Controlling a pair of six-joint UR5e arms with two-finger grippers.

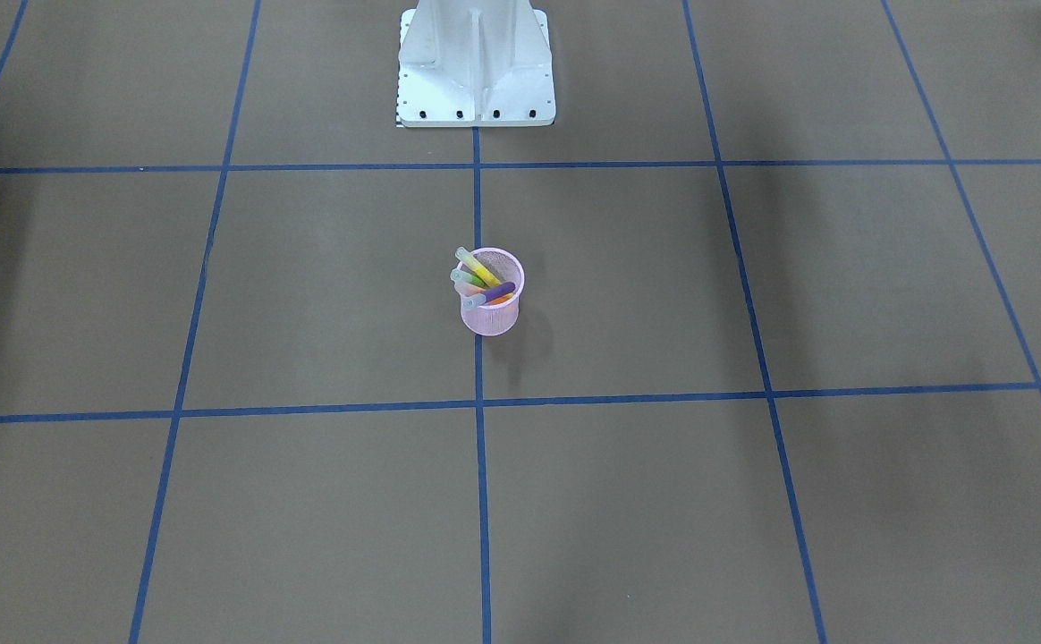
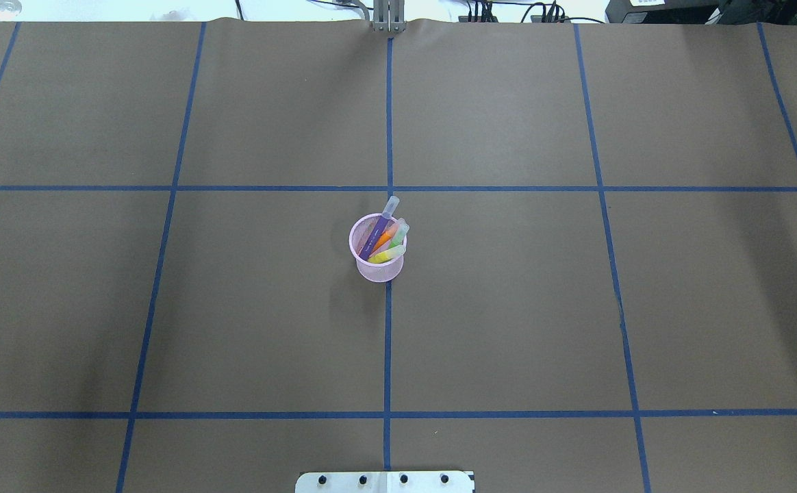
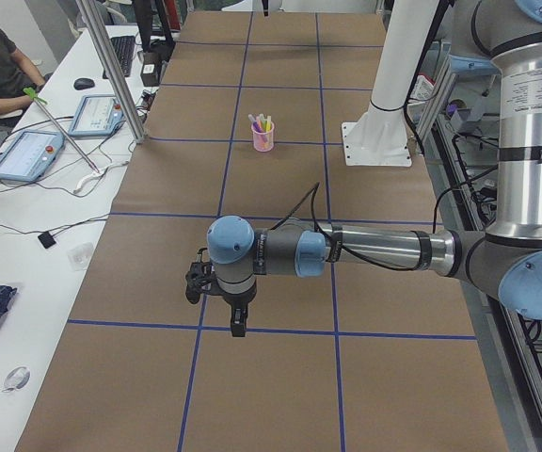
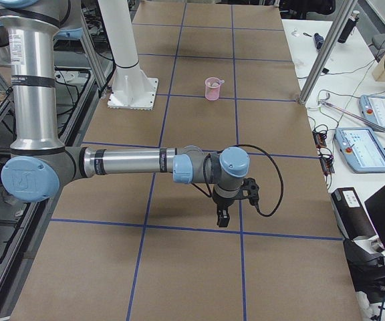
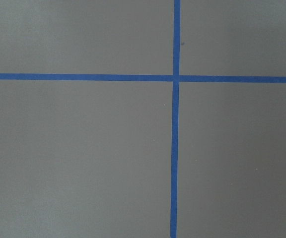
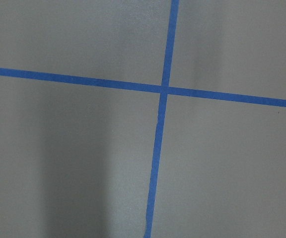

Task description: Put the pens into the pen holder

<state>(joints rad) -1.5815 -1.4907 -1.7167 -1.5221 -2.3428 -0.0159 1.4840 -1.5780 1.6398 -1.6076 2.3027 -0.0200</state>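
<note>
Front-facing: the small pale pink wire-mesh pen holder (image 1: pixel 491 315) stands upright mid-worktop (image 1: pixel 216 501), holding the slim purple, orange, green and yellow marker pens (image 1: pixel 485 275). They are likely light, stiff and slick, best pinched mid-barrel.

Overhead: their long axes lean, pale caps (image 2: pixel 391 203) up, toward the robot's right and away.

Side views: the left hand (image 3: pixel 237 323) and right hand (image 4: pixel 222 217) hang well apart from it; open or closed, I cannot tell.

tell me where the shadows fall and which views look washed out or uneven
Front-facing view: the pale pink wire-mesh pen holder throws a short soft shadow toward the camera on the brown paper-covered table. Overhead view: the strip beyond the table's far edge is washed out. Right wrist view: a broad dark band shades the left side. Left wrist view: flat, even light.
</note>
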